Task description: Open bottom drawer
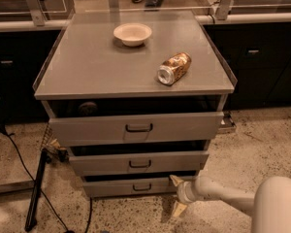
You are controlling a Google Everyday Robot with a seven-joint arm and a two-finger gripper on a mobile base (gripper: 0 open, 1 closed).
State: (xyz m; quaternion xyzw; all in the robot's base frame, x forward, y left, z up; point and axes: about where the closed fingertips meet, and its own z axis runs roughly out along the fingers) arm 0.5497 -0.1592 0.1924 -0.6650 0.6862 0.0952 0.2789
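Beside bottom drawer [111,189] right end: gripper [176,194], fingers spread, empty. Rigid metal, probably slides easily; pull centre handle [142,187].

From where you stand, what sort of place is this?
Likely a lab or workshop: grey drawer cabinet, glass partition behind, cables on the floor. The gripper sits low beside the bottom drawer.
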